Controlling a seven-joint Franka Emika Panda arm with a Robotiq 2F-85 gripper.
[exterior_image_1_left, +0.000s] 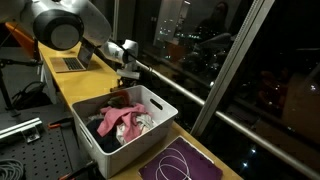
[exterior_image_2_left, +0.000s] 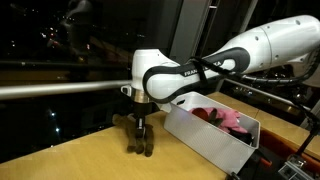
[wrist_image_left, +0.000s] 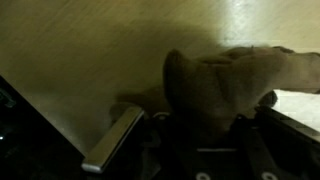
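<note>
Gripper (exterior_image_2_left: 141, 147) over stuffed toy on table (exterior_image_2_left: 80, 160); bin (exterior_image_2_left: 212, 142) beside, clothes (exterior_image_2_left: 226, 117) inside.

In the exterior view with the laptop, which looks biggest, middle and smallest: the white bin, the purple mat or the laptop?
1. white bin
2. purple mat, partly cut off by the picture's edge
3. laptop, though it sits farther back, so it may only look small

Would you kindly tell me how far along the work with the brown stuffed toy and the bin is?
Done: the bin holds pink and red clothes. In hand: the claw is down on the table beside the bin, jaws seemingly closed on a brown stuffed toy, gripping it. Left: the stuffed toy lies on the table, outside the bin, unlifted.
</note>
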